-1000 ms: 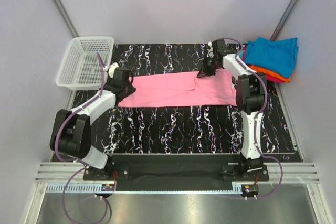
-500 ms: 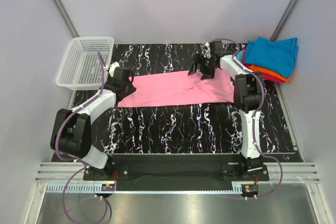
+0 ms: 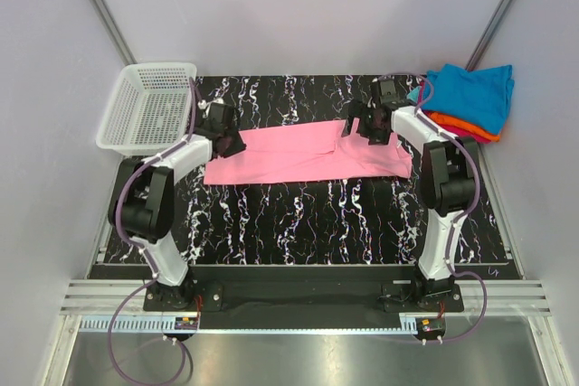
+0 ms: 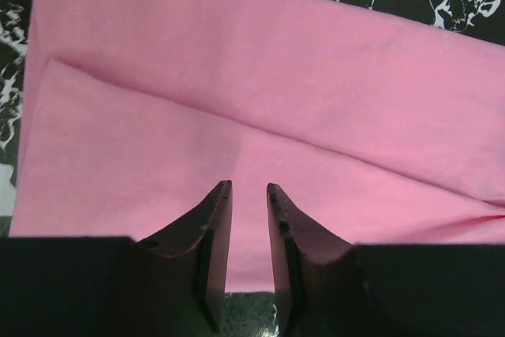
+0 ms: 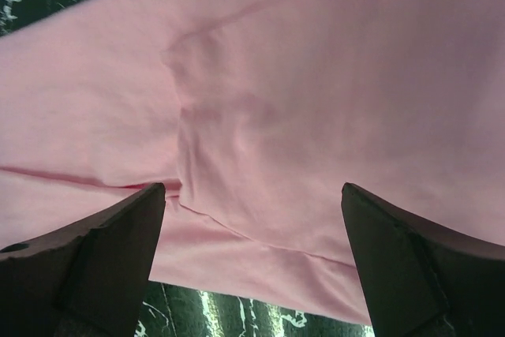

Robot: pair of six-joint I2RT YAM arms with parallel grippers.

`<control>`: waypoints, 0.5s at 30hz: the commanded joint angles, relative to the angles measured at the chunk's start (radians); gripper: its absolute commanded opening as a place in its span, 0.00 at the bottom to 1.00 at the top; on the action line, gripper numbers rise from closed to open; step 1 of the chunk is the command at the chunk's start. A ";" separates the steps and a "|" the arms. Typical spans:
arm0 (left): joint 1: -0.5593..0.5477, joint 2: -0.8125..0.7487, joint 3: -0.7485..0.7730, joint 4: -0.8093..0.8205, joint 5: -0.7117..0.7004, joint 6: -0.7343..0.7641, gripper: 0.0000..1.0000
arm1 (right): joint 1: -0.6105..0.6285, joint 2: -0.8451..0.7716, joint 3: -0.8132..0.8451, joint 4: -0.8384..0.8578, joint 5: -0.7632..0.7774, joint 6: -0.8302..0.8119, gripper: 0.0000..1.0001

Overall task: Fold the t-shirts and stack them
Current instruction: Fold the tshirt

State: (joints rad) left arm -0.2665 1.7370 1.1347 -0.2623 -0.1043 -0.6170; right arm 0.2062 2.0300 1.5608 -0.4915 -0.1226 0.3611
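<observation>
- Top external view: the marbled desk (image 3: pixel 298 223) carries one pink shirt (image 3: pixel 298 153) across its middle, already folded into a long band running left to right.
- Left wrist view: the left pincer (image 4: pixel 248 189) hangs just over the band's left end. Its fingers are only a narrow slot apart, with no cloth between them. A fold line (image 4: pixel 158 96) crosses the cloth ahead of it.
- Right wrist view: the right pincer (image 5: pixel 252 187) hovers over the band's right part, fingers wide apart and gripping nothing. A small pucker (image 5: pixel 183 100) shows where the layers meet.
- The step in hand looks like the next fold, shortening the band end over end.
  - To do it well, each pincer should come down at the cloth's edge and bite through every layer, not only the top one.
  - The left one likely needs to spread wider first.
  - Both should lift evenly and keep the cloth taut between them, so that edge lands on edge.
  - The pucker is best flattened beforehand, or the fold will lock it in.
- Farther right, near the band's end, lies the stack (image 3: pixel 470 97), teal on top with orange under it. That is probably where this shirt ends up.
- At the far left corner stands the white basket (image 3: pixel 118 128), which has no part in this step.
</observation>
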 commanded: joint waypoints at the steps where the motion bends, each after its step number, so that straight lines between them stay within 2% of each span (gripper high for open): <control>1: -0.002 0.085 0.143 -0.084 -0.004 0.030 0.28 | 0.016 -0.060 -0.094 0.007 0.049 0.053 1.00; 9: 0.012 0.248 0.293 -0.241 -0.037 0.007 0.27 | 0.038 -0.050 -0.162 -0.019 0.073 0.098 1.00; 15: 0.023 0.299 0.347 -0.345 -0.067 -0.013 0.26 | 0.036 0.047 -0.030 -0.171 0.182 0.069 1.00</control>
State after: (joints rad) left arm -0.2531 2.0338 1.4437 -0.5278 -0.1322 -0.6197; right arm 0.2367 2.0281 1.4570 -0.5678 -0.0322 0.4347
